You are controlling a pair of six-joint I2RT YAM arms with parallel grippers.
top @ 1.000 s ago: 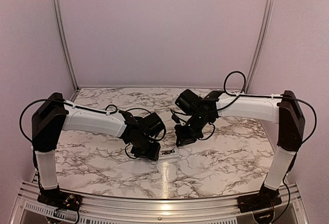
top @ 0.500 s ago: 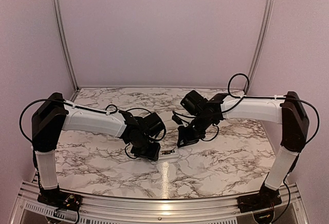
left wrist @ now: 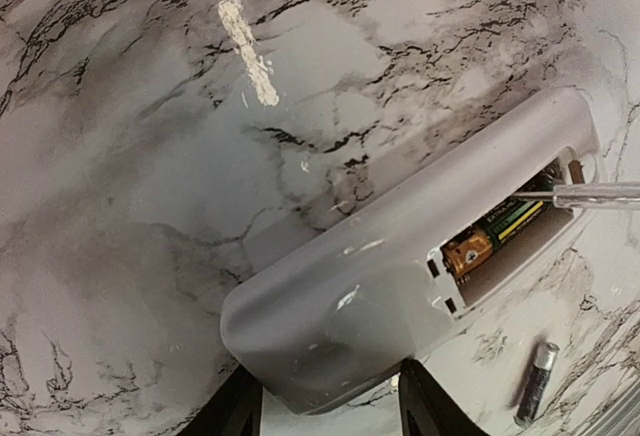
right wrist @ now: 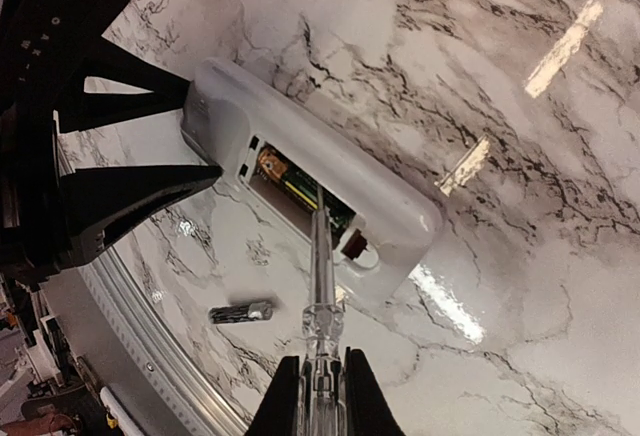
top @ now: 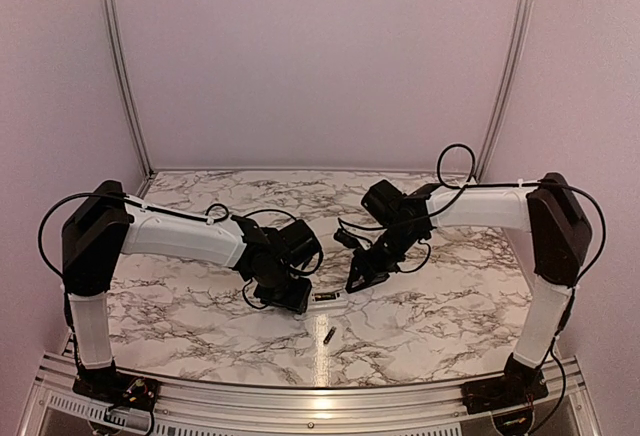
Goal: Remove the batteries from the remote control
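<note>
First battery [left wrist: 536, 384] out, lying on table [top: 180, 306] by near edge. Second battery [left wrist: 495, 236] still in remote [left wrist: 350, 296], mid-table, clamped by left gripper [left wrist: 335, 403]. Right gripper [right wrist: 315, 386] pinches stick [right wrist: 322, 246], tip in bay.

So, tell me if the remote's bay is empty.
Not empty: one battery sits in the remote; a second battery lies on the table.

A small dark cylindrical battery [top: 328, 335] now lies loose on the white marble-patterned table [top: 430, 326], on the near side of the white oblong plastic remote control [left wrist: 380, 286], where none lay a moment ago. The right gripper [top: 356, 278], clamped on a thin pale grey stick [right wrist: 322, 246], has edged nearer and slightly right, and its wrist block has swung rightward with it.
</note>
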